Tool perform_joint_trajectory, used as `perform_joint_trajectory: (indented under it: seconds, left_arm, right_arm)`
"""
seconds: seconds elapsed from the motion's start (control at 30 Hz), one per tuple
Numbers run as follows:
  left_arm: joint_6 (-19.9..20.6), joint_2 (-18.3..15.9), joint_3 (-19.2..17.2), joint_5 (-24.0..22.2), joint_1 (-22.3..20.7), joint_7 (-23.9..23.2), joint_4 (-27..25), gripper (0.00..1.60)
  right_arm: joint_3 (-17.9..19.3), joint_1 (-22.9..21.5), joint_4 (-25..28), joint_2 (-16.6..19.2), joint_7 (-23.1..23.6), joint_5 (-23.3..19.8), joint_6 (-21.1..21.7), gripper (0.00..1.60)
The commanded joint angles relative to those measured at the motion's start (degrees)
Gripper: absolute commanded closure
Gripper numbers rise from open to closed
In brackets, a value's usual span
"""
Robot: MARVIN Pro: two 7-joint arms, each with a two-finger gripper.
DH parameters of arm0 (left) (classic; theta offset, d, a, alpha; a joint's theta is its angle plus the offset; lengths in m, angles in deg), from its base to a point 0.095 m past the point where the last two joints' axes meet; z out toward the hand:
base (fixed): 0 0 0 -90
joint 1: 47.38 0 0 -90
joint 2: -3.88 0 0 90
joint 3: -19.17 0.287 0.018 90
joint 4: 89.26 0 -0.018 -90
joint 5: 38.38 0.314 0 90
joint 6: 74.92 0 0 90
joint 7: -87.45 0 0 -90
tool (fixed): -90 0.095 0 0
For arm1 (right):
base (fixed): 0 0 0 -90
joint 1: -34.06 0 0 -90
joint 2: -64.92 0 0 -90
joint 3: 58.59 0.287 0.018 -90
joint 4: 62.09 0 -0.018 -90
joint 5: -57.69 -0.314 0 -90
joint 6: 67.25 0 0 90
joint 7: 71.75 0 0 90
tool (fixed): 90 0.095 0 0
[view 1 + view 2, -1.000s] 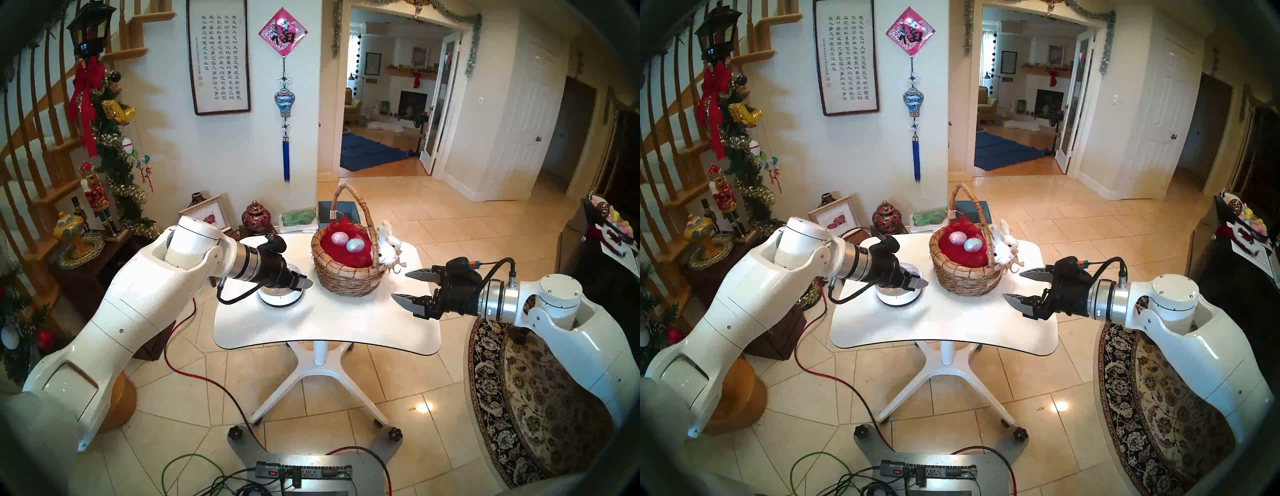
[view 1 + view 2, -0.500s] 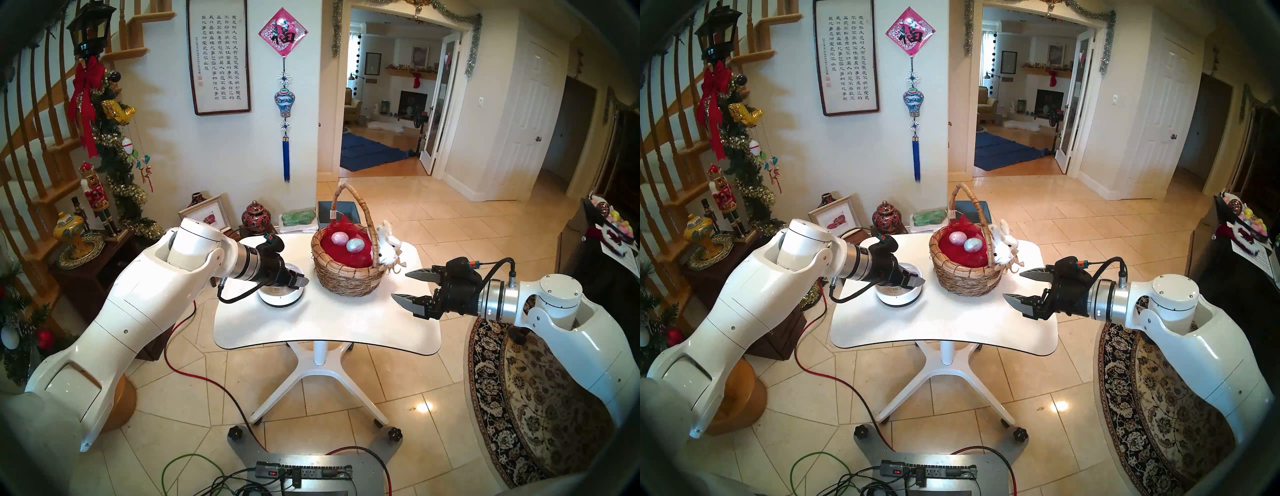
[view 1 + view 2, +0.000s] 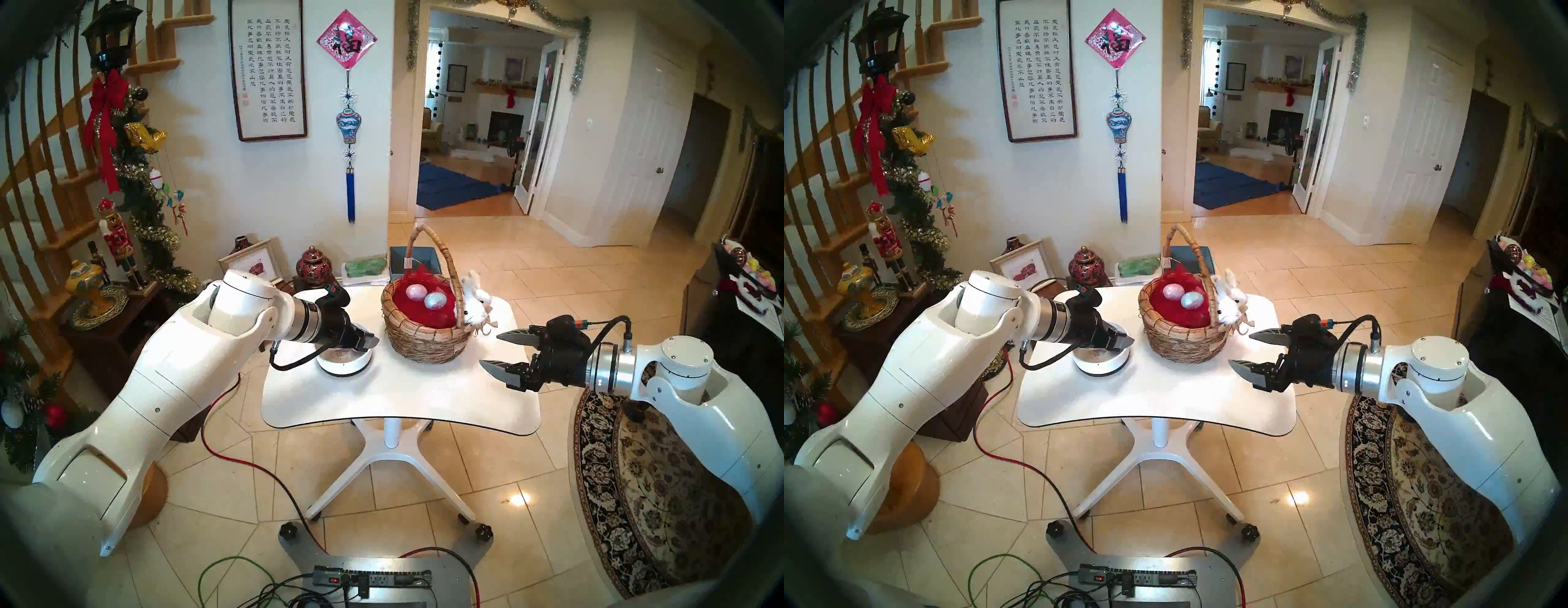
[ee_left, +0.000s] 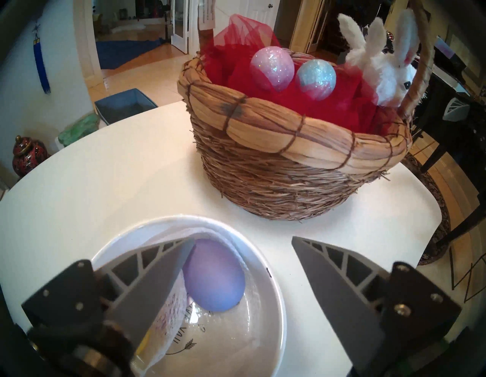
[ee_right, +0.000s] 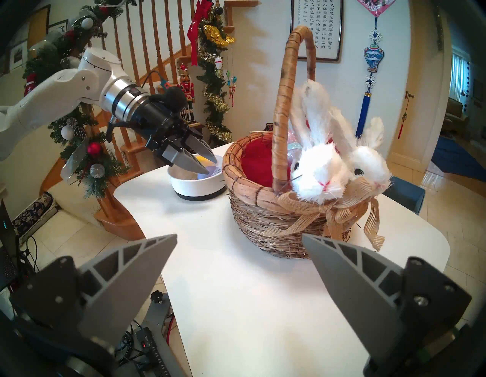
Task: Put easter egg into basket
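Dark lettering and a small arrow are printed on the floor of the white bowl (image 4: 268, 287), but it cannot be read. A paper tag (image 4: 207, 14) hangs on the basket (image 4: 276, 168) handle, its print too blurred to read. The purple egg (image 4: 213, 276) lies in the bowl, just beside the basket on the table (image 3: 382, 395). The left gripper (image 4: 243, 241) hangs over the bowl with jaws spread, one finger (image 4: 157, 276) above the egg. A pink egg (image 4: 272, 67) and a blue egg (image 4: 315, 79) sit on red tissue (image 4: 236, 79) in the basket, with white plush bunnies (image 5: 320, 168) on the rim. The right gripper (image 3: 494, 350) stands apart, jaws spread, empty.
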Motion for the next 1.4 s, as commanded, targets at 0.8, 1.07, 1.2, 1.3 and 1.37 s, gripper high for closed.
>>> perform_joint_trajectory:
  seconds: [0.8, 1.07, 1.2, 1.3, 1.37]
  left_arm:
    - [1.1, -0.6, 0.5, 0.7, -1.2, -2.4, 1.6, 0.33]
    - [2.1, -0.6, 0.1, -0.1, -1.5, -3.4, 2.0, 0.74]
    - [2.4, -0.7, 0.0, -0.2, -1.7, -3.8, 2.0, 0.8]
    - [2.5, -0.8, 0.2, 0.0, -1.8, -3.9, 2.0, 0.75]
    - [2.6, -0.9, 0.3, 0.1, -1.8, -4.1, 2.0, 0.63]
  right_arm:
    - [0.5, -0.1, 0.1, 0.1, -0.1, -0.1, -0.2, 0.0]
    - [0.5, -0.1, 0.1, 0.1, -0.1, -0.1, -0.2, 0.0]
    - [0.5, -0.1, 0.1, 0.1, -0.1, -0.1, -0.2, 0.0]
    - [0.5, -0.1, 0.1, 0.1, -0.1, -0.1, -0.2, 0.0]
    - [0.5, -0.1, 0.1, 0.1, -0.1, -0.1, -0.2, 0.0]
